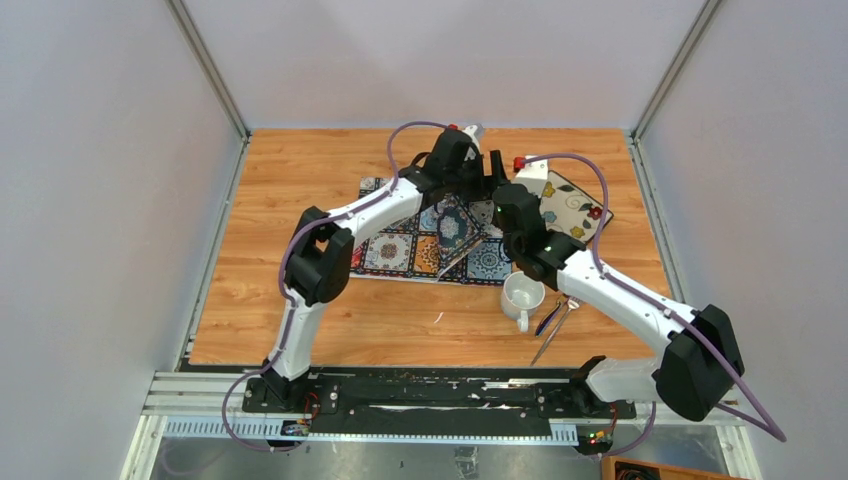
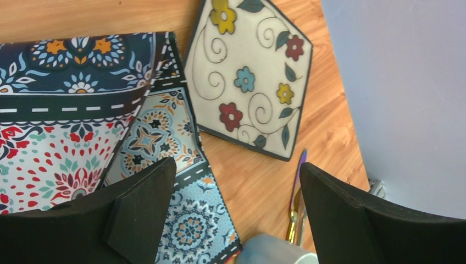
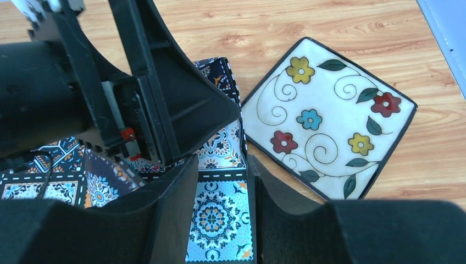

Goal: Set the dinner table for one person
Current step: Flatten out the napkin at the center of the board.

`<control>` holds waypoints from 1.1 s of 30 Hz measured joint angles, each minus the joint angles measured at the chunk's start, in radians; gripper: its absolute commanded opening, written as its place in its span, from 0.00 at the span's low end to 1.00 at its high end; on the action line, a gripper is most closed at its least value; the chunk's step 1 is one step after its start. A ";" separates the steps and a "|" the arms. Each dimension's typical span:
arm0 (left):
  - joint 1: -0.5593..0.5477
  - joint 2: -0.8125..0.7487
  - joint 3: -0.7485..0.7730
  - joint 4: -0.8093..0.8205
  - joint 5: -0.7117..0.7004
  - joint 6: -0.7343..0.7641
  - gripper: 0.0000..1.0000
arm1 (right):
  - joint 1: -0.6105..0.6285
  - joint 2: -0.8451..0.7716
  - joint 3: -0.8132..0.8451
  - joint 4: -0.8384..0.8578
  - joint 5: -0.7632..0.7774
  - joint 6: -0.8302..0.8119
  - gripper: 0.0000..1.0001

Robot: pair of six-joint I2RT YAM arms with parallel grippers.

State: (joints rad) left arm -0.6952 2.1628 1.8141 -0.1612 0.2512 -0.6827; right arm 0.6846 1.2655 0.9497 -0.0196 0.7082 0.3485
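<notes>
The dinner table point(image 1: 273, 313) is light wood-grain planks. A colourful tile-patterned placemat point(image 1: 400, 250) lies at its middle, and part of it point(image 2: 55, 137) is folded over and raised. My left gripper point(image 1: 487, 178) point(image 2: 237, 165) hangs over the mat's far right corner, open wide, with nothing between its fingers. My right gripper point(image 1: 503, 203) point(image 3: 222, 159) stands just beside it over the mat's right edge point(image 3: 220, 220), jaws apart with the flat mat showing in the gap. One left finger point(image 3: 187, 104) fills the right wrist view's upper left.
A square cream plate point(image 1: 570, 205) point(image 2: 247, 77) point(image 3: 329, 115) with painted flowers lies right of the mat. A white mug point(image 1: 522, 295) point(image 2: 275, 250) stands near the mat's front right corner, with cutlery point(image 1: 555, 325) point(image 2: 297, 198) beside it.
</notes>
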 measured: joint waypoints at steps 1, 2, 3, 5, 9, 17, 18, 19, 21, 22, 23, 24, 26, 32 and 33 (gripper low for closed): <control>0.000 -0.010 0.000 -0.003 0.003 0.003 0.90 | 0.000 0.000 0.000 0.001 0.000 0.000 0.43; -0.001 -0.021 0.000 -0.003 0.007 0.003 0.90 | 0.000 0.001 0.000 0.001 0.000 0.000 0.43; -0.002 -0.031 0.000 -0.003 0.013 0.003 0.90 | 0.000 0.000 0.000 0.001 0.000 0.000 0.43; -0.003 -0.055 0.006 -0.001 0.029 0.002 0.90 | 0.000 0.000 0.000 0.002 0.000 0.000 0.43; -0.005 -0.076 0.048 0.008 0.047 0.001 0.89 | 0.000 -0.016 0.000 0.002 0.004 -0.002 0.43; -0.015 -0.078 0.077 0.041 0.108 -0.024 0.89 | 0.000 -0.091 -0.008 0.005 0.051 -0.019 0.42; -0.016 -0.078 0.077 0.042 0.110 -0.025 0.89 | 0.000 -0.092 -0.009 0.005 0.053 -0.021 0.42; -0.018 -0.078 0.076 0.045 0.112 -0.025 0.89 | 0.000 -0.091 -0.010 0.007 0.053 -0.023 0.42; -0.021 -0.084 0.067 0.053 0.107 -0.021 0.89 | 0.000 -0.084 -0.013 0.006 0.053 -0.024 0.42; -0.022 -0.097 0.045 0.055 0.098 -0.014 0.89 | 0.000 -0.078 -0.014 0.007 0.051 -0.023 0.42; -0.023 -0.113 0.021 0.054 0.085 -0.005 0.89 | 0.000 -0.071 -0.014 0.007 0.051 -0.023 0.42; -0.022 -0.135 -0.011 0.047 0.068 0.005 0.89 | 0.000 -0.064 -0.014 0.007 0.050 -0.023 0.42; -0.022 -0.182 -0.070 0.033 0.027 0.032 0.89 | 0.000 -0.048 -0.014 0.007 0.043 -0.020 0.42; -0.022 -0.311 -0.229 0.008 -0.098 0.106 0.89 | 0.000 0.004 -0.014 0.008 0.009 0.000 0.42; -0.022 -0.324 -0.249 0.006 -0.114 0.116 0.89 | 0.000 0.012 -0.014 0.008 0.003 0.003 0.42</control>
State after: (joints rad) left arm -0.7174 1.8385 1.5646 -0.1555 0.1371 -0.5667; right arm 0.6846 1.2778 0.9356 -0.0113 0.7116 0.3515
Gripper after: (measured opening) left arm 0.888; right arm 0.423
